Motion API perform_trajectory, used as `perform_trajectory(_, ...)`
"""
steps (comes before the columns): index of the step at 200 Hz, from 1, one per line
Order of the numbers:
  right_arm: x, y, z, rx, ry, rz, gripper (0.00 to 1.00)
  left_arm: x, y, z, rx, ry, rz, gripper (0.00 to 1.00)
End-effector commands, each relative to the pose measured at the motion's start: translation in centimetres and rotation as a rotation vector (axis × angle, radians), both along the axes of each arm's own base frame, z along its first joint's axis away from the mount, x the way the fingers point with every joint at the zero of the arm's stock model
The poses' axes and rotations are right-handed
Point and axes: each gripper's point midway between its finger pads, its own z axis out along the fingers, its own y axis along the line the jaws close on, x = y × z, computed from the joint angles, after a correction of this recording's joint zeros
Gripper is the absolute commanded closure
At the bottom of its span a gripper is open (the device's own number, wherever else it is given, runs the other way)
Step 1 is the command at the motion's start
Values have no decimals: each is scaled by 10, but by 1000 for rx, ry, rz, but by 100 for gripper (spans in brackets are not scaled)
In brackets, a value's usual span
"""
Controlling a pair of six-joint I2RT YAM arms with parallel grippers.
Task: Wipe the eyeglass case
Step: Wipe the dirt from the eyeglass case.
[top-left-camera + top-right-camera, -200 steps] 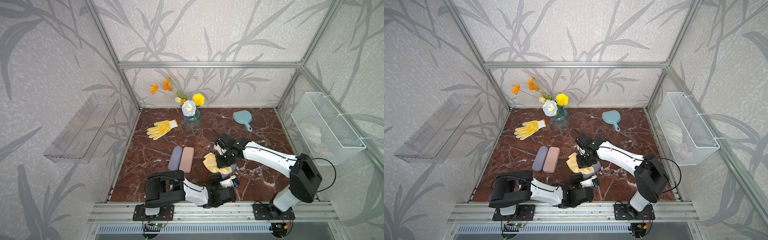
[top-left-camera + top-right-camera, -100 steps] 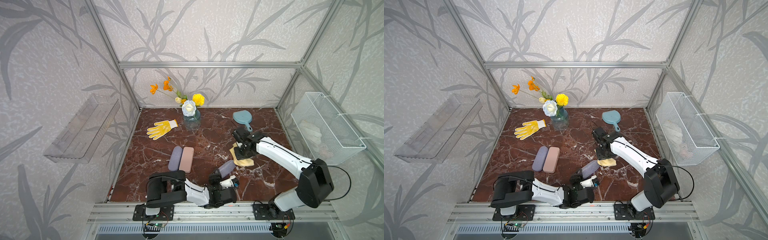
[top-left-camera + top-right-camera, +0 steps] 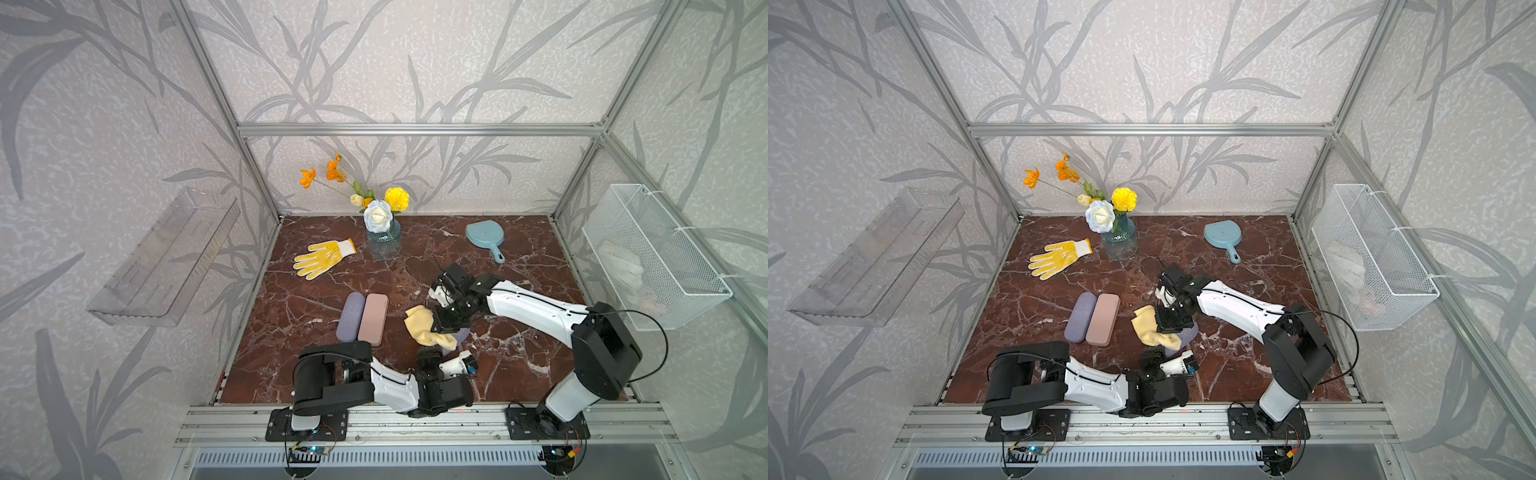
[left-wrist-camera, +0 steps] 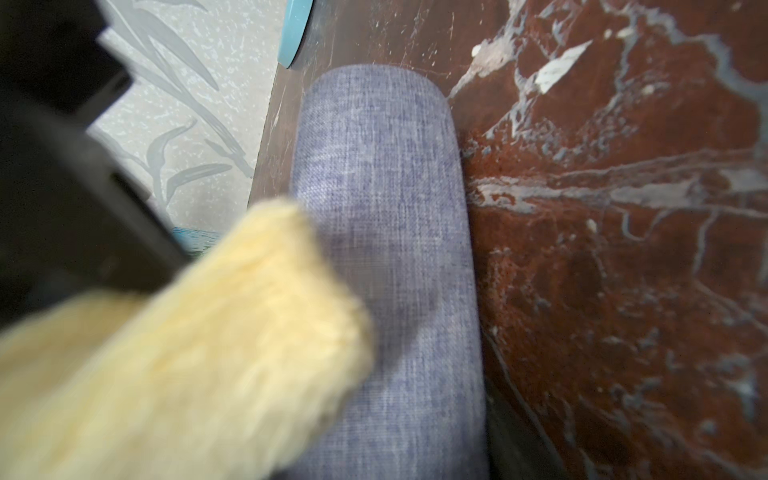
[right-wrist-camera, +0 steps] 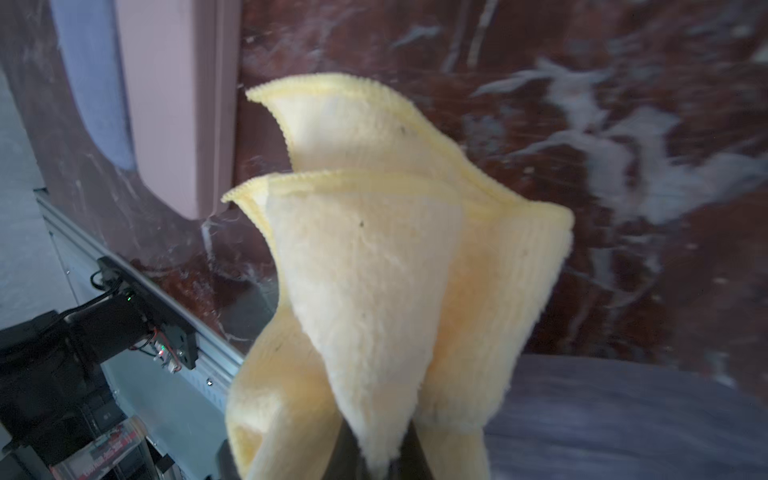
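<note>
A blue-grey fabric eyeglass case (image 4: 386, 249) lies on the marble table near its front edge, and my left gripper (image 3: 440, 358) is shut on its near end. In both top views only a sliver of the case (image 3: 460, 333) (image 3: 1188, 332) shows beside a yellow cloth (image 3: 424, 328) (image 3: 1151, 328). My right gripper (image 3: 444, 327) (image 5: 374, 461) is shut on that cloth (image 5: 374, 270), which drapes over the case's left side (image 5: 623, 415). The left wrist view shows the cloth (image 4: 187, 374) blurred across the case.
A purple case (image 3: 351, 316) and a pink case (image 3: 373, 318) lie side by side left of the cloth. Farther back are a yellow glove (image 3: 322, 258), a flower vase (image 3: 383, 243) and a blue hand mirror (image 3: 485, 239). A wire basket (image 3: 648, 266) hangs on the right wall.
Half a second ago my right gripper had carried the cloth off to the right, baring the case. It has now swung back left and the cloth lies on the case again. The left arm has stayed put.
</note>
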Motion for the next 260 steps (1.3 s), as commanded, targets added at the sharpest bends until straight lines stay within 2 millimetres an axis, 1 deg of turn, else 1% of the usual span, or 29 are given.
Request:
perform_trajectory(1,-3,-89,-30,-294,28,-57,100,1,11,-11,43,4,22,92)
perform_trajectory(12,7,-122,-27,-431,-22,-72,100,1,11,-12,43,4,22,92)
perform_trajectory(23,17,-143,-17,-543,-83,-74,100,1,11,-12,41,7,21,92)
perform_trajectory(31,26,-151,-2,-609,-146,-75,100,1,10,-12,43,8,19,92)
perform_trajectory(35,31,-151,7,-635,-186,-72,100,1,10,-12,45,9,17,92)
perform_trajectory(41,36,-146,20,-666,-251,-49,100,1,10,-13,46,12,14,92)
perform_trajectory(48,42,-135,38,-672,-324,-24,100,1,10,-13,46,13,13,92)
perform_trajectory(58,43,-109,57,-657,-407,36,100,1,10,-13,45,14,12,92)
perform_trajectory(64,40,-93,65,-635,-439,73,100,1,10,-13,46,16,12,92)
perform_trajectory(73,34,-68,72,-584,-463,117,100,1,10,-13,48,17,11,92)
perform_trajectory(81,23,-40,72,-488,-443,161,100,1,9,-13,46,17,10,92)
perform_trajectory(87,11,-20,68,-398,-394,180,100,1,10,-13,48,17,12,92)
perform_trajectory(105,-23,34,52,-90,-201,184,100,1,10,-13,45,16,16,92)
perform_trajectory(114,-33,48,46,11,-127,172,100,1,10,-13,44,16,16,92)
perform_trajectory(124,-40,54,36,75,-57,161,100,1,9,-12,42,17,17,92)
perform_trajectory(133,-40,47,24,83,-13,142,100,1,11,-13,46,17,19,92)
perform_trajectory(141,-35,32,12,59,12,108,100,2,10,-12,43,17,19,92)
perform_trajectory(156,-24,-9,-8,-14,46,34,100,2,11,-12,40,17,20,92)
perform_trajectory(169,-11,-54,-19,-130,30,-27,100,2,11,-13,34,22,21,92)
perform_trajectory(180,-2,-92,-22,-278,-4,-46,100,1,12,-14,28,29,18,93)
perform_trajectory(189,4,-118,-21,-397,-41,-46,100,0,11,-15,21,39,8,93)
perform_trajectory(196,10,-133,-17,-474,-74,-48,100,0,11,-16,14,50,-2,94)
perform_trajectory(204,17,-146,-11,-550,-110,-46,100,-1,10,-18,12,66,-16,94)
perform_trajectory(216,29,-158,1,-636,-172,-52,100,-1,8,-21,8,91,-32,95)
perform_trajectory(229,43,-162,20,-686,-258,-47,100,-4,7,-23,1,131,-59,95)
perform_trajectory(237,50,-158,29,-695,-317,-21,100,-4,7,-27,-11,180,-77,96)
perform_trajectory(246,57,-149,35,-699,-380,28,100,-3,9,-28,-31,232,-84,96)
perform_trajectory(253,60,-139,34,-686,-403,83,100,-4,9,-31,-51,290,-100,96)
perform_trajectory(260,60,-126,29,-645,-402,144,100,-4,11,-32,-78,352,-111,96)
